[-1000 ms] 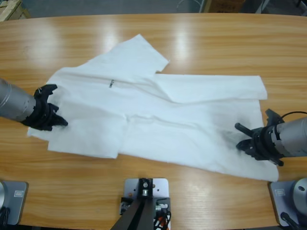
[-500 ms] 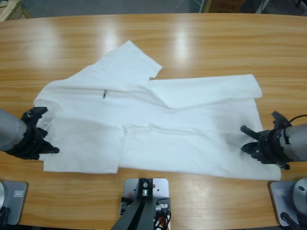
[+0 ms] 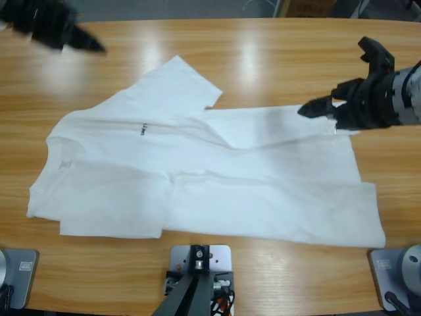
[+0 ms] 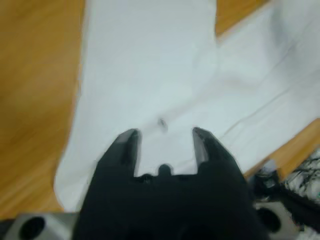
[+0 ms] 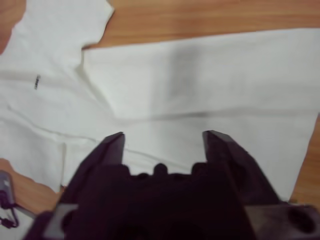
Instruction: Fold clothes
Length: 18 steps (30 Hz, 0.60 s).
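Observation:
The clothes are one white T-shirt (image 3: 197, 178) lying flat across the middle of the wooden table (image 3: 276, 52), with a small dark chest mark (image 3: 141, 129). One sleeve (image 3: 184, 79) points to the far side, and a folded-over flap (image 3: 283, 125) lies on the right part. My left gripper (image 3: 79, 39) hangs open above the table's far left corner, off the shirt. Its wrist view looks down on the shirt (image 4: 150, 75) between the open left gripper (image 4: 162, 135). My right gripper (image 3: 335, 79) is open above the flap's right end. The right gripper (image 5: 164, 137) holds nothing over the shirt (image 5: 200, 90).
Bare wood surrounds the shirt on all sides, widest along the far side. The table's far edge (image 3: 197, 20) runs along the top of the high view, with a dark floor beyond it.
Both grippers have left the shirt's near corners. The left went up to the far left corner, the right rose toward the far right. The shirt's left edge has spread out flat.

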Each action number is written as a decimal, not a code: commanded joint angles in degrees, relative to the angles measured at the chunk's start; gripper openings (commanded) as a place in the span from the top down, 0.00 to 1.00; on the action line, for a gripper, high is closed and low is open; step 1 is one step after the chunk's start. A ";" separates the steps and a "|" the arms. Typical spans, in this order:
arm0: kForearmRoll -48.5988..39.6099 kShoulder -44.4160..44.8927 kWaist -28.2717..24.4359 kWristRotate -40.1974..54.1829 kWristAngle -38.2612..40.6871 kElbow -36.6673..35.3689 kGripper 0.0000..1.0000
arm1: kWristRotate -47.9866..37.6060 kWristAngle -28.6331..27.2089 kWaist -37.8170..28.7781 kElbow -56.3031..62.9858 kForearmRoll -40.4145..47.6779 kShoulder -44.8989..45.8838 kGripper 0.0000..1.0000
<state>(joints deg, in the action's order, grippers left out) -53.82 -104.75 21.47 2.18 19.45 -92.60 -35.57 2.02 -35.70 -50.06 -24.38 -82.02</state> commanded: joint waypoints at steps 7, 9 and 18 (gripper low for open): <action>-18.30 -38.25 -0.64 -1.88 -2.75 -44.27 0.02 | 1.10 1.69 7.25 -0.39 2.24 -12.44 0.09; -20.26 -42.13 -0.73 -3.52 -2.65 -49.82 0.00 | 1.21 2.65 8.71 -0.40 3.56 -13.46 0.09; -21.61 -50.55 -0.73 -3.48 0.83 -58.79 0.02 | 1.43 3.69 11.84 -0.81 4.16 -15.33 0.09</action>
<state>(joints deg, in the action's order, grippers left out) -74.32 -147.40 20.28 -0.92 17.79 -148.77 -35.18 4.76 -26.51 -50.73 -21.00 -94.04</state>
